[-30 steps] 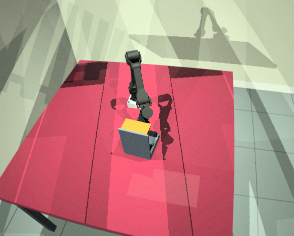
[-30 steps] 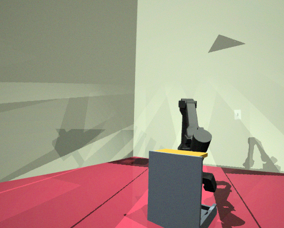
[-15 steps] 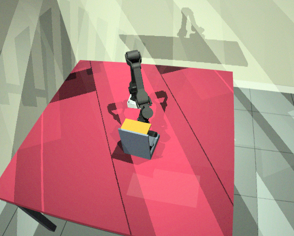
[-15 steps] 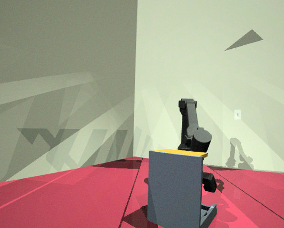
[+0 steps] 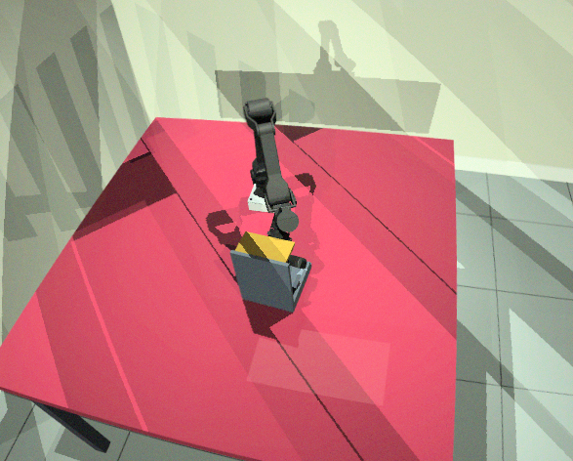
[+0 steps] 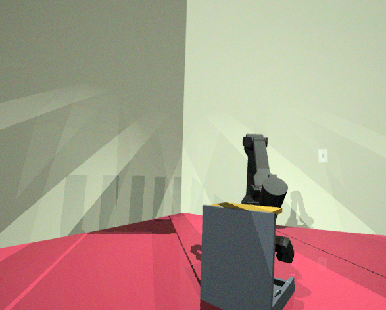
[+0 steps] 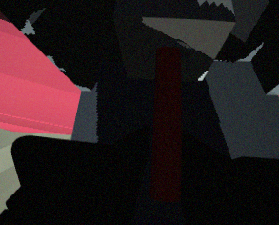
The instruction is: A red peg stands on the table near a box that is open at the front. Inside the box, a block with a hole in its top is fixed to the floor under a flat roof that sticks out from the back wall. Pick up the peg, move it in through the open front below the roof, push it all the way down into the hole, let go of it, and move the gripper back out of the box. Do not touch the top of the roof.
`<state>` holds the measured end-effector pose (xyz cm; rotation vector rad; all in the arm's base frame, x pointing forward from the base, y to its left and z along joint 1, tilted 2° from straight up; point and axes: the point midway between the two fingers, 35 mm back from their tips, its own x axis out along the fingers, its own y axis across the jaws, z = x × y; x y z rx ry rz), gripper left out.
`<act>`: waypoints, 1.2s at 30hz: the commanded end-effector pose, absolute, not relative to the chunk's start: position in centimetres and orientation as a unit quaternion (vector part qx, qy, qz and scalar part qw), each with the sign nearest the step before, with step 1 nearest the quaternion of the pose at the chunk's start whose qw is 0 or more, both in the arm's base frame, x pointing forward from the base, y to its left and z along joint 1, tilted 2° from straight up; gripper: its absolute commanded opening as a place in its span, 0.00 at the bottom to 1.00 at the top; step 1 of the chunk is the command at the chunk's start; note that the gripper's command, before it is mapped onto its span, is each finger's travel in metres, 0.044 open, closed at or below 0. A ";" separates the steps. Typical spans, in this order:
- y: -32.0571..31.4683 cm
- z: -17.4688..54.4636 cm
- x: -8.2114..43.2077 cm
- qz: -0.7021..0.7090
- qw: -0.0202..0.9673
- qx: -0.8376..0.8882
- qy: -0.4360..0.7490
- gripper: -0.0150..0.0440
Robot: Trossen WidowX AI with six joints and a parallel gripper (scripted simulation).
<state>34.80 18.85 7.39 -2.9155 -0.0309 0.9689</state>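
The grey box (image 5: 262,282) (image 6: 238,253) shows its back wall to the top and exterior views, with the flat yellow roof (image 5: 266,246) (image 6: 250,207) at its top. My gripper (image 5: 298,261) (image 6: 284,249) reaches in below the roof; its fingertips are hidden by the box there. In the wrist view the red peg (image 7: 168,124) stands in deep shadow in front of me, between the fingers, which are a little apart. The peg's far end meets the partly lit block (image 7: 199,35). Its depth in the hole is too dark to tell. The fingers' edges are hardly visible.
The arm (image 5: 271,158) (image 6: 261,163) bends down in front of the box's open side. The roof lies just beside its wrist. A low rim (image 5: 304,287) (image 6: 285,293) edges the box floor. The box stands on the red table (image 5: 178,347) (image 6: 120,273).
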 end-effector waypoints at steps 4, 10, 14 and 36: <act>18.9 7.5 34.8 0.314 0.035 -0.949 -0.011 0.63; 18.9 7.9 34.7 0.315 0.035 -0.948 -0.011 0.63; 18.9 8.4 34.3 0.317 0.034 -0.948 -0.011 0.63; 18.7 11.6 32.4 0.325 0.028 -0.945 -0.010 0.63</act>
